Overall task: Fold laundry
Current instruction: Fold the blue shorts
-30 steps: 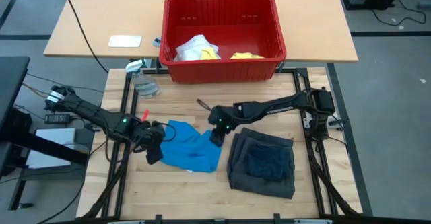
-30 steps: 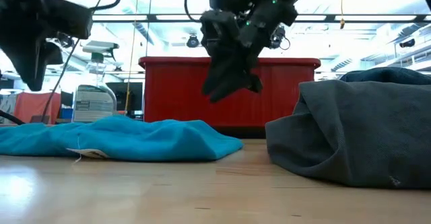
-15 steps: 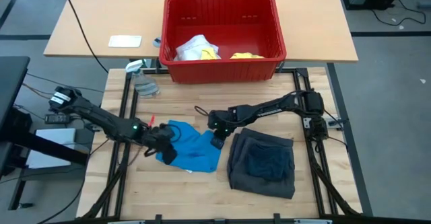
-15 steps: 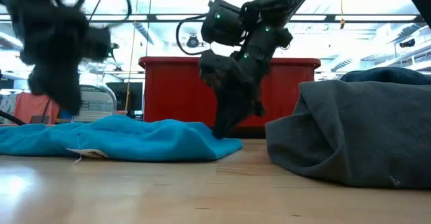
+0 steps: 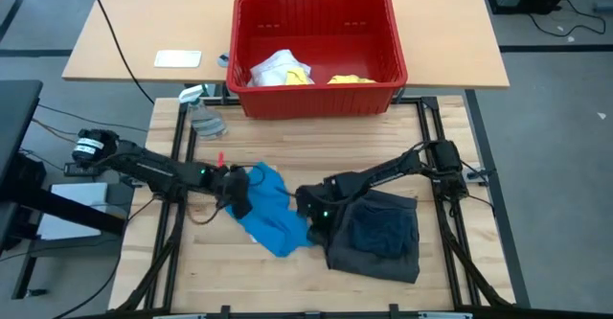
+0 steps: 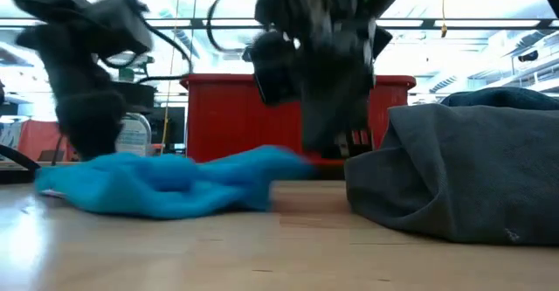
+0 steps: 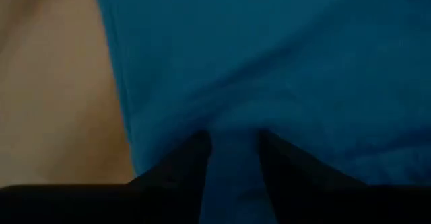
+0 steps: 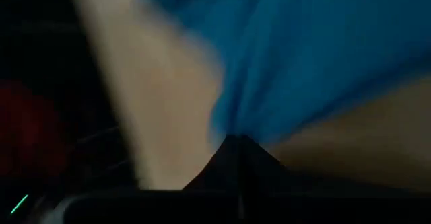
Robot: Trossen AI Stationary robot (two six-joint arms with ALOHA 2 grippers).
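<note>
A bright blue piece of laundry [image 5: 271,214] lies bunched on the wooden table [image 5: 259,281], between my two grippers. My left gripper [image 5: 239,202] is part open on its left part and my right gripper [image 5: 311,216] is shut on its right edge. In the low view the cloth [image 6: 166,184] rests on the table along its middle, and its right end [image 6: 284,158] is raised. Dark grey shorts [image 5: 374,233] lie folded to the right. White and yellow garments [image 5: 280,70] sit in the red basket [image 5: 316,12]. My left gripper holds its two fingers apart at the blue cloth [image 7: 232,143], coming from above and slanting down. The cloth around it lies on the table. My right gripper holds the cloth's right edge [image 8: 236,120] at its shut fingertips [image 8: 236,153], slanting down. That edge is raised slightly off the table.
The red basket stands at the table's far edge. A clear spray bottle [image 5: 201,108] stands at the far left. The folded shorts [image 6: 454,169] lie close to the right of my right gripper. Bare wood shows along the near edge.
Both grippers have come down onto the blue cloth. The left one has moved toward the table's right edge and stayed part open on the cloth. The right one has tipped down, moved toward the near edge and taken its right edge. The cloth has bunched narrower, its right end lifted.
</note>
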